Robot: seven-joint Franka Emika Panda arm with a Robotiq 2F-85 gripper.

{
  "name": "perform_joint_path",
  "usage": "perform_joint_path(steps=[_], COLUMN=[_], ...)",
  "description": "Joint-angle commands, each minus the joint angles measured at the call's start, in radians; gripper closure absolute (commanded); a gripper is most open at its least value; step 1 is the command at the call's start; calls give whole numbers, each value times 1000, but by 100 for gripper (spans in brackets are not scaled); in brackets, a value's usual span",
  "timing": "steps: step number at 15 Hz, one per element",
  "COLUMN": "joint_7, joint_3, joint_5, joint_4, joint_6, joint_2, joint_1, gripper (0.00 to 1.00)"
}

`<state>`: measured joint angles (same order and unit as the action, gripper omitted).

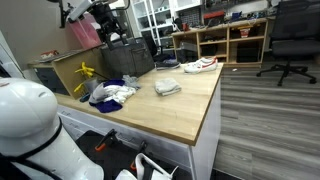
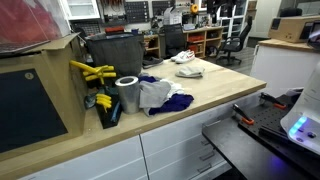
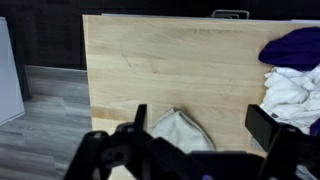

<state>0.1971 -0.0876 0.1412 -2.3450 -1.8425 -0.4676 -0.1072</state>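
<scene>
In the wrist view my gripper [image 3: 200, 125] is open, its two dark fingers [image 3: 262, 125] standing wide apart high above a light wooden tabletop [image 3: 150, 60]. A folded grey cloth [image 3: 180, 132] lies flat on the table between them, and nothing is held. In both exterior views the same grey cloth [image 1: 167, 87] [image 2: 188, 72] rests near the middle of the table. A white shoe [image 1: 200, 65] [image 2: 185, 57] lies just beyond it. The arm [image 1: 100, 18] shows at the top left, well above the table.
A pile of white and purple cloths [image 1: 110, 94] [image 2: 160, 96] [image 3: 295, 75] lies beside the grey cloth. A silver roll [image 2: 127, 92], yellow tools [image 2: 92, 72] and a black bin [image 2: 115, 48] stand along the table's end. Office chairs [image 1: 285, 40] and shelves stand beyond.
</scene>
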Motion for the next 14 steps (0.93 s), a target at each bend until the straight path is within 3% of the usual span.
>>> perform_joint_path(steps=[1, 9, 10, 14], joint_7=[48, 90, 52, 68], joint_3=[-23, -20, -14, -12], joint_5=[-44, -61, -46, -45], joint_4=[132, 411, 317, 381], joint_6=[42, 289, 193, 251], joint_2=[106, 330, 264, 321], joint_1=[29, 40, 35, 34], gripper=[0, 0, 0, 0])
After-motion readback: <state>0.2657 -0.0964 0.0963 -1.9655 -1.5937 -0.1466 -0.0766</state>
